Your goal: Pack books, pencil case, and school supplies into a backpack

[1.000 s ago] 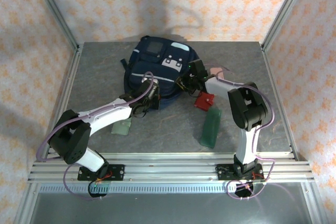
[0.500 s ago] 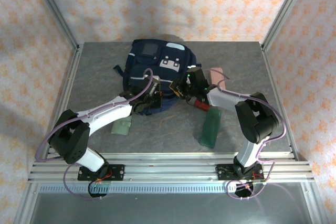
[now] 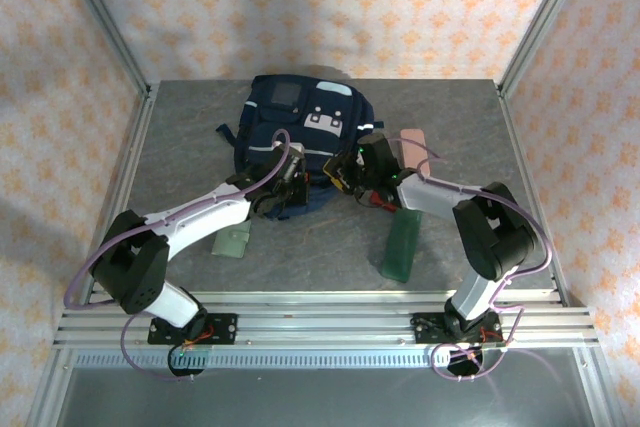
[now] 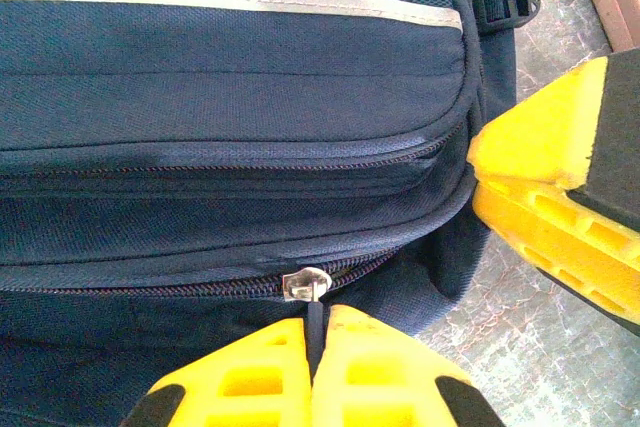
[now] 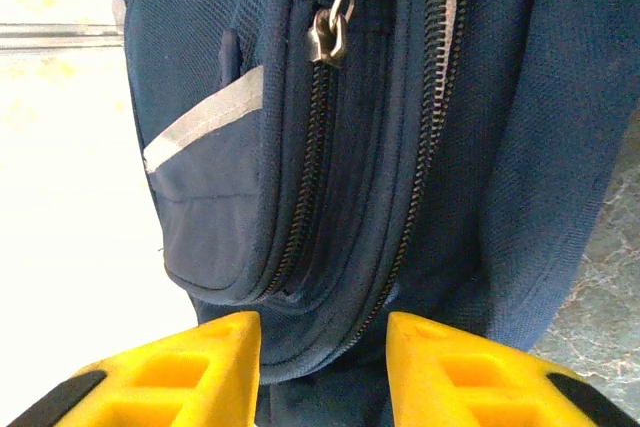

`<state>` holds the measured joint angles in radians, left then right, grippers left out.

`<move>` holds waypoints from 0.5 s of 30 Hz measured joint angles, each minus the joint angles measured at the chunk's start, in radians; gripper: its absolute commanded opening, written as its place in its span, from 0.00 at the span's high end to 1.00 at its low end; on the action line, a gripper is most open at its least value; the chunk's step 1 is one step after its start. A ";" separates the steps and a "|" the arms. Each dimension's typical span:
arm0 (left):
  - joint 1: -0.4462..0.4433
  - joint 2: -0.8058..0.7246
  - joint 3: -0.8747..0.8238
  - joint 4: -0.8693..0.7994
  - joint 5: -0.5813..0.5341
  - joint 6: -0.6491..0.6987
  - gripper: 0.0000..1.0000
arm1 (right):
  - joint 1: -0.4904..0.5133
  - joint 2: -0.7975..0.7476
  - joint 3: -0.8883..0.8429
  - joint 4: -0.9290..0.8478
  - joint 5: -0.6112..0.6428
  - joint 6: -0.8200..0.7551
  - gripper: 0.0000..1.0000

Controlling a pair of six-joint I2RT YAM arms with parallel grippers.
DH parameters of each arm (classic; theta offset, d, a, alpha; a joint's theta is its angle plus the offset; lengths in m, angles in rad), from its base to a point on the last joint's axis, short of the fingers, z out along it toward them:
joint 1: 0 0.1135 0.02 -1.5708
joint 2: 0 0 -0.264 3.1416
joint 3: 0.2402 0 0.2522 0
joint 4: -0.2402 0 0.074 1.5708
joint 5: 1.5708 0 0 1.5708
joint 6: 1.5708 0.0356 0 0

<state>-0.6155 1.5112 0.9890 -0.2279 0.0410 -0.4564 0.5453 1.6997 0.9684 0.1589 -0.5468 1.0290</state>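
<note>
Status: early stage; no item is seen going into the bag.

1. The large navy blue fabric backpack (image 3: 300,132) lies flat on the grey tabletop (image 3: 180,147), directly ahead of both claws. What it already contains cannot be determined from outside.
2. The left claw (image 4: 316,339) is closed tight on the dark pull tab of the silver zip slider (image 4: 306,283), which sits just ahead of its fingertips. The zip teeth to the left of the slider appear meshed, so the compartment is judged to be still closed.
3. The right claw (image 5: 322,357) is open wide and holds nothing. The lower corner of the backpack sits in the gap between its yellow fingers (image 5: 180,372), and a second silver zip slider (image 5: 330,35) lies further ahead of them.
4. Items lying outside the bag:
   - the small pale pink oblong pencil case (image 3: 413,145), just to the right of the right claw (image 3: 350,175);
   - the small red square (image 3: 384,199), partly hidden beneath the right arm, just behind that claw;
   - the slim dark green rectangle (image 3: 402,240), further behind it;
   - the pale green wallet-like square (image 3: 232,243), behind and to the left of the left claw (image 3: 283,194).

Remaining, as judged: open the zip, load all four items, close the bag.
</note>
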 measured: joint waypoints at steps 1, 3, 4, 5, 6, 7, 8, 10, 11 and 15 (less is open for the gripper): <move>0.000 0.000 0.000 0.000 0.000 0.000 1.00 | 0.000 0.002 0.001 0.000 0.000 0.001 0.62; 0.000 0.000 0.000 0.000 0.001 -0.008 1.00 | 0.000 0.020 0.014 0.006 -0.001 0.008 0.62; 0.000 0.000 0.000 0.001 0.001 -0.010 1.00 | 0.000 0.034 0.024 0.008 -0.002 0.013 0.62; 0.000 0.000 0.000 0.001 0.001 -0.013 1.00 | 0.000 0.052 0.032 0.014 -0.004 0.020 0.62; 0.000 0.000 -0.001 0.001 0.000 -0.016 1.00 | 0.000 0.069 0.038 0.018 -0.008 0.027 0.62; 0.000 0.000 -0.003 0.004 0.000 -0.018 1.00 | 0.000 0.082 0.041 0.024 -0.012 0.034 0.62; 0.000 0.000 -0.009 0.011 0.000 -0.023 1.00 | 0.000 0.097 0.043 0.037 -0.019 0.044 0.62; 0.000 0.000 -0.022 0.019 -0.001 -0.029 1.00 | 0.002 0.116 0.044 0.062 -0.026 0.064 0.63; 0.000 0.000 -0.031 0.027 0.000 -0.034 1.00 | 0.003 0.123 0.044 0.073 -0.027 0.072 0.68; 0.000 0.000 -0.051 0.041 -0.003 -0.051 1.00 | 0.006 0.136 0.040 0.112 -0.022 0.109 1.00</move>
<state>-0.6155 1.5112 0.9382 -0.1871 0.0383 -0.5076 0.5514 1.8359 1.0084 0.2707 -0.5690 1.1385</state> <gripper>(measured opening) 0.043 0.046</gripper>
